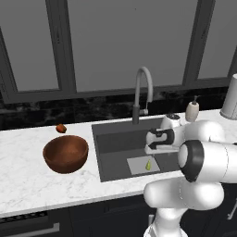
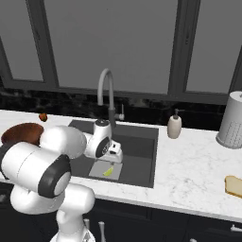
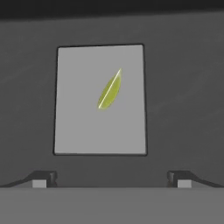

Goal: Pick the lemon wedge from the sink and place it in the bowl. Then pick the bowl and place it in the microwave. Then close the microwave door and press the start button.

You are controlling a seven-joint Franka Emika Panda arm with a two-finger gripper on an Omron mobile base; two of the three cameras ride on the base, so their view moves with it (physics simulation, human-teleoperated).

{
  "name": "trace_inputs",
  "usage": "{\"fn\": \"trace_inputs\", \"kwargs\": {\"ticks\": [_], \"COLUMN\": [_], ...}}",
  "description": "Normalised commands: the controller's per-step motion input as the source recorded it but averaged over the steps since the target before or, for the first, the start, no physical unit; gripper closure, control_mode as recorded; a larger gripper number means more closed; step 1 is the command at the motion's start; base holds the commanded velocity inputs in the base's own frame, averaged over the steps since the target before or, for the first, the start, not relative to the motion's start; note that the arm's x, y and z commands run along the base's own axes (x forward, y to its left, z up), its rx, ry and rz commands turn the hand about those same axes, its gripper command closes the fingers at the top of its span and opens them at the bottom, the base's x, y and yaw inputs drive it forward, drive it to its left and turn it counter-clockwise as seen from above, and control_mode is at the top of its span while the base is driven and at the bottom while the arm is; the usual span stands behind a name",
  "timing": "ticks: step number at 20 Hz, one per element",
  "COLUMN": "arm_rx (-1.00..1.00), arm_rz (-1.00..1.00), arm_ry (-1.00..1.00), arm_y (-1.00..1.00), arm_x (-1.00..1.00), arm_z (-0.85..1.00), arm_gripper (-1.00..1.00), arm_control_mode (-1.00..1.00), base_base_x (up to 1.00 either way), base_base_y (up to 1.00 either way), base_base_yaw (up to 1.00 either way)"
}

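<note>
Gripper: the gripper (image 3: 112, 179) hangs over the sink (image 1: 111, 139), above the light grey square (image 3: 100, 100) on its floor; the two fingertips (image 3: 43, 178) stand wide apart and pinch nothing.
Lemon wedge: one lemon wedge (image 3: 109, 89), thin, pointed, yellow-green, lies on the light grey square, a little toward one of its corners, apart from the fingertips. In the left base view it lies near the front edge of the sink (image 1: 148, 165).
Room around the wedge: the square shows bare floor on every side of the wedge; the dark walls of the sink stand well apart from it.
Sink: one dark grey rectangular basin, recessed in the white marbled counter (image 1: 28, 185); one curved grey faucet (image 1: 142, 92) rises at its back edge.
Bowl: one bowl (image 1: 65, 153), round, deep, reddish-brown with a glossy inside, stands upright on the counter just left of the sink's left edge; nothing lies in it.
Red-orange object: one small round red-orange object (image 1: 61, 128) sits behind the bowl, toward the back edge of the counter.
Right of the sink: one cream soap bottle (image 2: 174, 126) near the back edge, one light grey ribbed cylinder (image 2: 231, 120) further right, and one slice of bread (image 2: 233, 186) at the right edge of the right base view.
</note>
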Motion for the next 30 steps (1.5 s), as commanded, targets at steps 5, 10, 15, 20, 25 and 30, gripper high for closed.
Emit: {"fn": "trace_inputs", "kwargs": {"ticks": [5,10,15,20,25,30], "arm_rx": [0.0,0.04,0.02,0.0,0.0,0.0], "arm_rz": [0.0,0.0,0.0,0.0,0.0,0.0], "arm_ry": [0.03,0.0,0.0,0.0,0.0,0.0], "arm_y": [0.0,0.0,0.0,0.01,0.0,0.01], "arm_x": [0.16,0.04,0.11,0.16,0.15,0.27], "arm_z": [-0.2,-0.42,-0.27,-0.17,-0.22,-0.22], "arm_gripper": [-1.0,-1.0,-1.0,-1.0,-1.0,-1.0], "arm_control_mode": [-1.0,-1.0,-1.0,-1.0,-1.0,-1.0], "base_base_x": [0.0,0.0,0.0,0.0,0.0,0.0], "base_base_y": [0.0,0.0,0.0,0.0,0.0,0.0], "base_base_yaw": [0.0,0.0,0.0,0.0,0.0,0.0]}}
